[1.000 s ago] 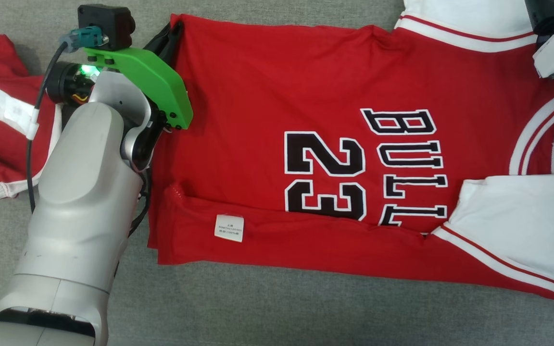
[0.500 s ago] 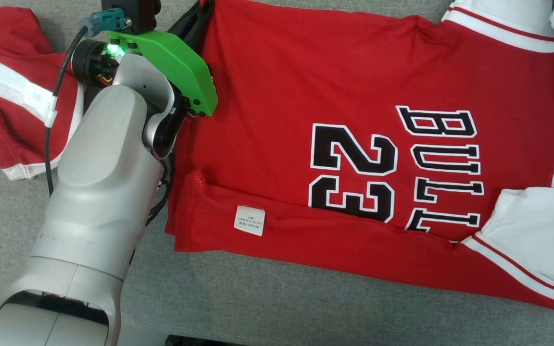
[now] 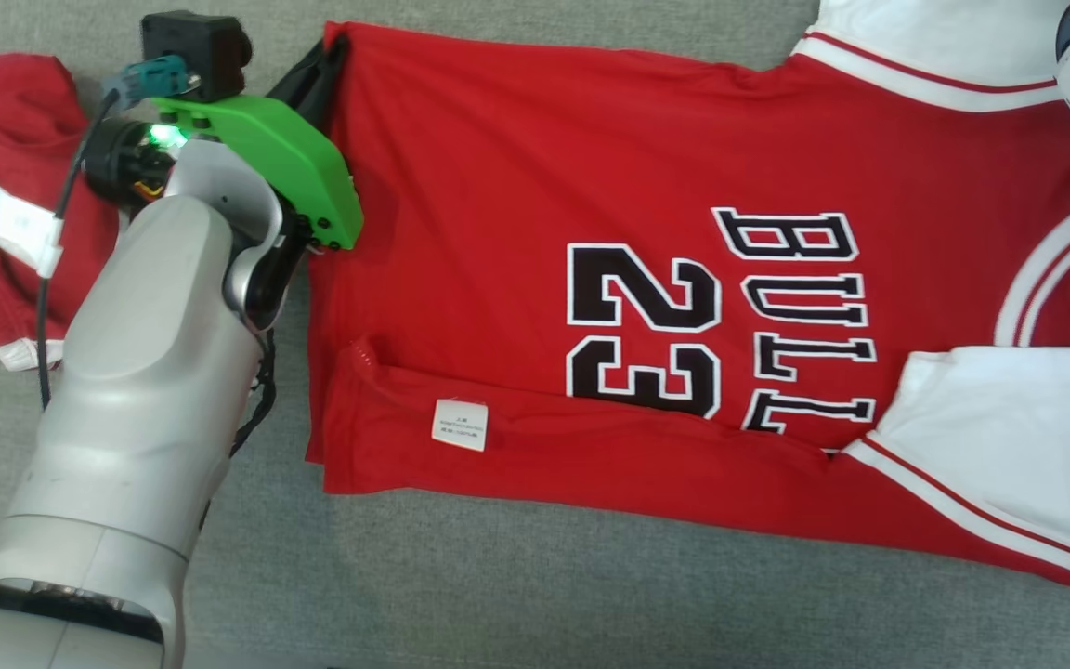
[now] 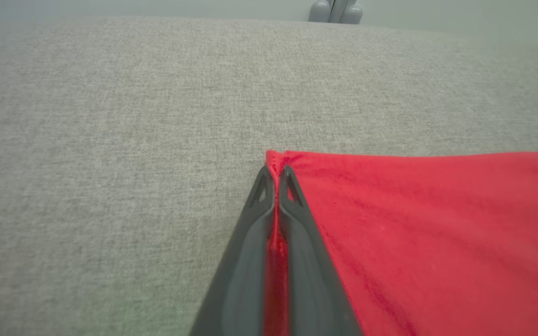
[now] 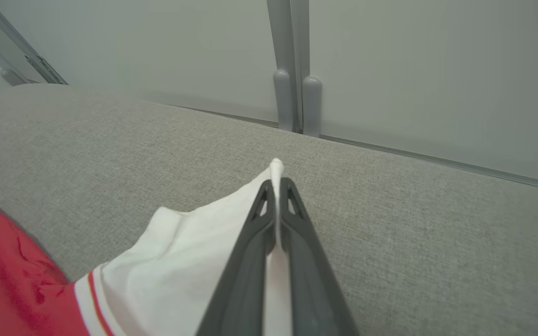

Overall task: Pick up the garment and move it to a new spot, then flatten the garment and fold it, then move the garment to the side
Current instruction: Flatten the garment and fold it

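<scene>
Right claw (image 5: 276, 186) has clamped the white sleeve (image 5: 180, 261); left claw (image 4: 276, 175) still pinches garment (image 4: 437, 233) hem.

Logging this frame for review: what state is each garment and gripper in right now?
red Bulls 23 jersey: spread flat on the grey fabric surface, near edge folded over, care label showing.
left gripper: shut, fingers pinching the jersey's red hem corner.
right gripper: shut, fingers pinching the jersey's white sleeve.
red and white garment: crumpled, lying beside the left arm.
</scene>
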Controlling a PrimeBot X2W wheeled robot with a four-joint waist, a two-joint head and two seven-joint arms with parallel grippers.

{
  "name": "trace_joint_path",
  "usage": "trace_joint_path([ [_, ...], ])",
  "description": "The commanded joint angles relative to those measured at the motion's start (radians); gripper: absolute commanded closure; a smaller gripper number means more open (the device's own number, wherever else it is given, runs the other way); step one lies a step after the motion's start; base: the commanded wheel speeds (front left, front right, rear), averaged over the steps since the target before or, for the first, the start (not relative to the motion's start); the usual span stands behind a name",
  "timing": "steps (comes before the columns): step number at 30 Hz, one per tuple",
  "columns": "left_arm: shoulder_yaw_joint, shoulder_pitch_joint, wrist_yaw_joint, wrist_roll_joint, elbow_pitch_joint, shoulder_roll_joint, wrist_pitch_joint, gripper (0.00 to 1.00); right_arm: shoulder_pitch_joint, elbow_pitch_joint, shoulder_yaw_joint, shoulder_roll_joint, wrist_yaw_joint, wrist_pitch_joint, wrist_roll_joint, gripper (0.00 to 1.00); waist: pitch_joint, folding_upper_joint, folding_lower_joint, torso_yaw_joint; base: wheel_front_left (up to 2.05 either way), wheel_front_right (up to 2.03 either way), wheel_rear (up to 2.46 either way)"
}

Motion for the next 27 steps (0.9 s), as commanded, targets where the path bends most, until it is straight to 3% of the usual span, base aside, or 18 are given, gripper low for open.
trace_joint_path([
  [1,0.01,0.015,0.01,-0.006,-0.003,0.029,-0.008,1.0,0.024,-0.019,0.004,-0.015,-0.002,-0.028,0.012,1.0,-0.042,0.0,-0.0001,-0.038,0.0,0.0,0.0],
  [10,0.011,0.115,0.026,-0.006,-0.12,0.092,-0.011,1.0,0.2,-0.156,-0.009,-0.08,-0.002,-0.195,0.078,1.0,-0.13,0.0,-0.0001,-0.098,0.0,0.0,0.0],
  [18,0.035,0.33,0.111,-0.019,-0.377,0.178,-0.001,1.0,0.472,-0.287,-0.073,-0.107,-0.002,-0.296,0.127,1.0,-0.183,0.0,-0.0001,-0.142,0.0,0.0,0.0],
  [27,0.081,0.634,0.24,-0.064,-0.7,0.246,0.052,1.0,0.805,-0.388,-0.214,-0.002,-0.002,-0.323,0.072,1.0,-0.211,0.0,-0.0001,-0.163,0.0,0.0,0.0],
])
